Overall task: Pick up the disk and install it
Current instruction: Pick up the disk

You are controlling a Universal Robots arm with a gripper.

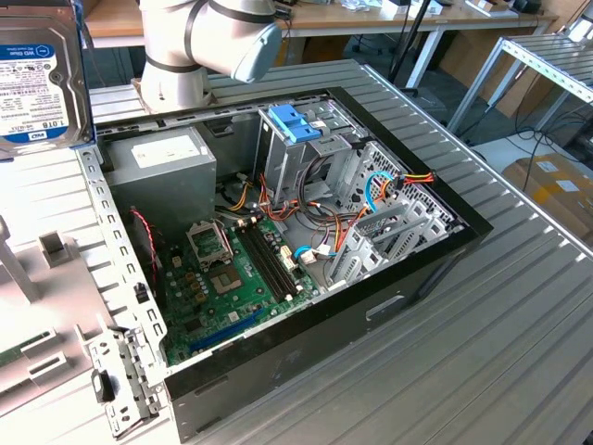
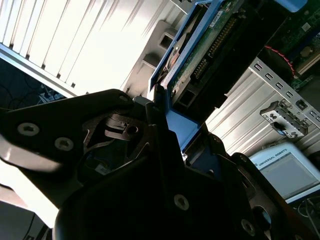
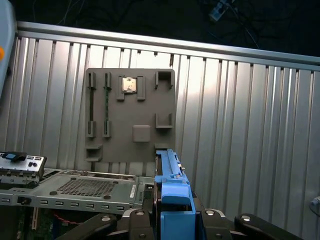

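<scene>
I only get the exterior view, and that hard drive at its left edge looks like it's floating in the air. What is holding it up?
Observer: The gripper is. In the first wrist view its dark fingers sit on either side of the disk, clamped on its blue side piece.
Operator: What's on the face turned away from me?
Observer: In the second wrist view, a green circuit board covers that face.
Operator: Anything else I'm missing?
Observer: Beyond the disk, the first wrist view shows a grey holder plate on the ribbed table, with a small square chip in one pocket.
</scene>
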